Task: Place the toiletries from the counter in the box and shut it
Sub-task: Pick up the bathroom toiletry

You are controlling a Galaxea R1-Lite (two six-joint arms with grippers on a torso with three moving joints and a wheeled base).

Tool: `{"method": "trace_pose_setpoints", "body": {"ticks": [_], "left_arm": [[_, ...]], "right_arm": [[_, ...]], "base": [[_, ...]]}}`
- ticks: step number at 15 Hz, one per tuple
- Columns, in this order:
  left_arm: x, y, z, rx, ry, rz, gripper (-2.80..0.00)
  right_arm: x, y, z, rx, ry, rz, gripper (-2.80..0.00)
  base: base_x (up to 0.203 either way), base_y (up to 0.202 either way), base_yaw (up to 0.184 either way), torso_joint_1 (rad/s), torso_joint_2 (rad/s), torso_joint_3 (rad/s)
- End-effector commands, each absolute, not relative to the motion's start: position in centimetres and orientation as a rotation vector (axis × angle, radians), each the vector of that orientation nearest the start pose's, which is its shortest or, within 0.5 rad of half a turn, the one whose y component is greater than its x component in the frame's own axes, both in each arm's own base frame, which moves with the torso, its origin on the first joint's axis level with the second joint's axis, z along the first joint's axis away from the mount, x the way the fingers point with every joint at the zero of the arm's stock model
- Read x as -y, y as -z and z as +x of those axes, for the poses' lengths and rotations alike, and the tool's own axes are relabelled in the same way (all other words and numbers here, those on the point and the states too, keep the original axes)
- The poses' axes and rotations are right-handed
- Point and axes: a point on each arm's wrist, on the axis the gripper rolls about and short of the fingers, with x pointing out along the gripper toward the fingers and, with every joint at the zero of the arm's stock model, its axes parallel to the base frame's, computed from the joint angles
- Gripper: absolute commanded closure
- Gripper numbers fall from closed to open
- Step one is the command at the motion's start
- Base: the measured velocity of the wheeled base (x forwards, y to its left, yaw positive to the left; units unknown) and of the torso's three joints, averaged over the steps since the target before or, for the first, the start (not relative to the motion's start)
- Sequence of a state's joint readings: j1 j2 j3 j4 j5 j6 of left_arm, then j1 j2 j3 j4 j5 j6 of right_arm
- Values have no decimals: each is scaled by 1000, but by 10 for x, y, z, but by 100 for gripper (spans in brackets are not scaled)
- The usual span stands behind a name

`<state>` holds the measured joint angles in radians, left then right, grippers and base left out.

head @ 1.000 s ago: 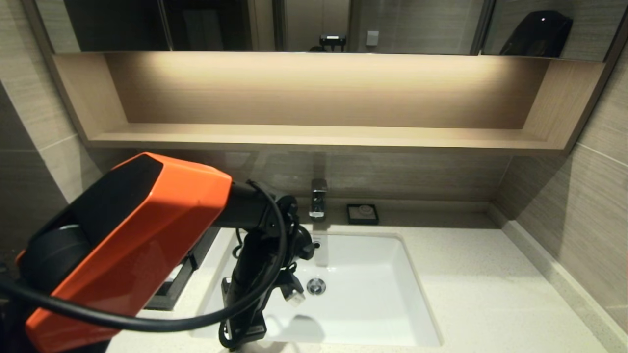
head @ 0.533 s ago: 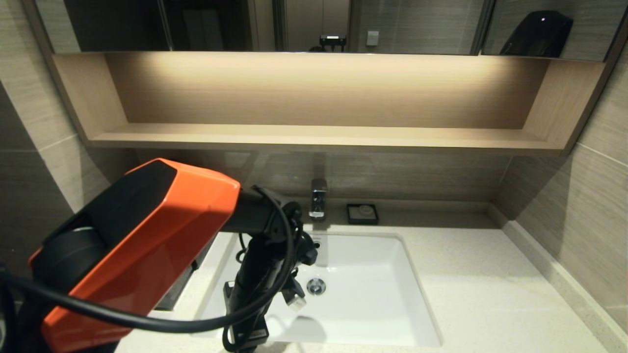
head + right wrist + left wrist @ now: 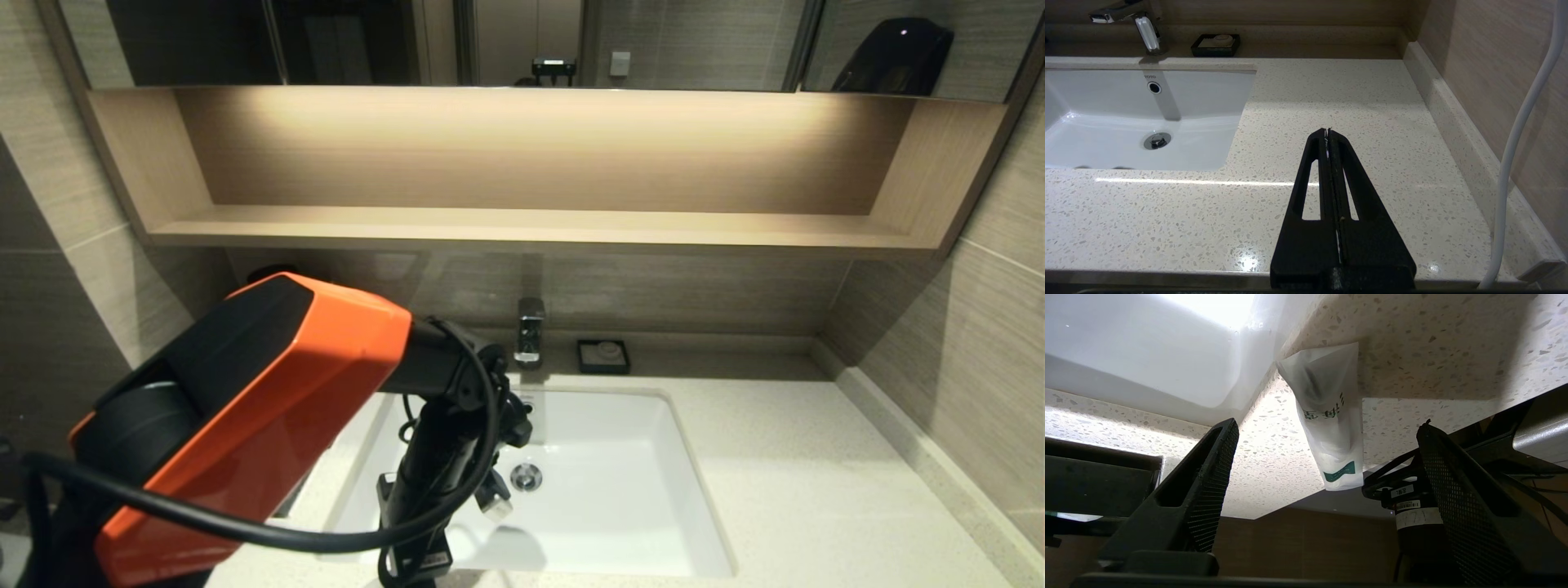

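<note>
My left gripper point(image 3: 1327, 426) is open, and its fingers point(image 3: 1208, 486) straddle one toiletry packet point(image 3: 1331, 457) without touching it. The packet is whitish with green print and lies on the cream speckled counter point(image 3: 1274, 469), one end over the counter's front edge, beside the basin's front left corner point(image 3: 1147, 355). In the head view my orange left arm point(image 3: 245, 425) reaches down there and hides the packet and nearly all of the box; only a dark sliver point(image 3: 286, 508) shows. My right gripper point(image 3: 1327, 130) is shut and empty above the counter point(image 3: 1331, 94), right of the basin.
A tap point(image 3: 529, 331) and a small black soap dish point(image 3: 602, 356) stand behind the white basin point(image 3: 620, 490). A raised ledge and wall point(image 3: 1457, 122) bound the counter on the right. A white cable point(image 3: 1519, 134) hangs by the right gripper.
My left arm has shifted to the right and slightly down in the head view and now covers more of the box. The right arm has not moved.
</note>
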<state>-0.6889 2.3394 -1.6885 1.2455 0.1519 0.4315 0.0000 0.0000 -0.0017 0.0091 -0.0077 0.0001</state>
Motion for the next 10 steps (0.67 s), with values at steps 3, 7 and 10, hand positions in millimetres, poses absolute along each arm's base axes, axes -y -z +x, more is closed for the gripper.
{"method": "trace_pose_setpoints", "body": {"ticks": [3,7,10], "left_arm": [[227,-69,281,-1698,755,1094,-280],[227,-67,282,-1687,743,1107,-280],[228,-64,283,-1689,727,1099,-280]], "right_arm": [[0,-75,-23,-8,8,0,0],[0,-75,-23,-8,8,0,0],[0,-75,-23,-8,8,0,0]], "base": [[0,0,0,0,0,0],[0,0,0,0,0,0],[0,0,0,0,0,0]]}}
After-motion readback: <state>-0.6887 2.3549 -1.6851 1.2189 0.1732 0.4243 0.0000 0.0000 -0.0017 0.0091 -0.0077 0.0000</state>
